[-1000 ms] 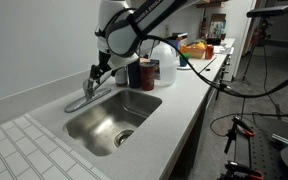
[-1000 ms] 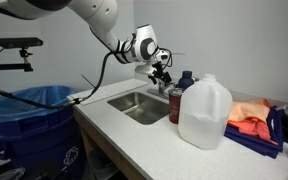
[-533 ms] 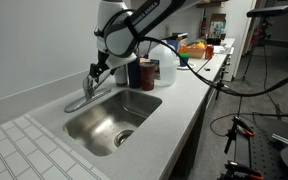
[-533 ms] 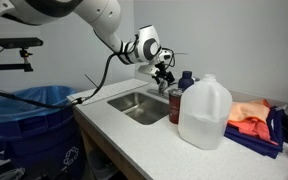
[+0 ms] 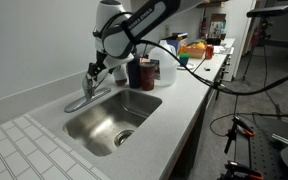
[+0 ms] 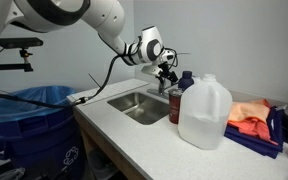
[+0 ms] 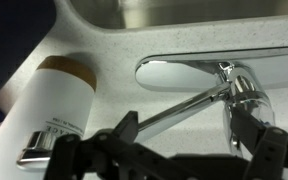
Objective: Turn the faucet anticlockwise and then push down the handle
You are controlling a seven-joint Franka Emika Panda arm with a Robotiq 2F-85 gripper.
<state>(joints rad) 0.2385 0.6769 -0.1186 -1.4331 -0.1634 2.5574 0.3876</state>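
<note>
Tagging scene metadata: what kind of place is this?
Probably a lab or office kitchenette: a steel sink with a faucet set in a white counter, a blue bin beside it, and equipment stands on the floor nearby.

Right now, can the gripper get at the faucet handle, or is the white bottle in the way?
Probably yes. In the wrist view the open gripper has its right finger over the faucet handle, and the white bottle sits off to one side, outside the fingers.
</note>
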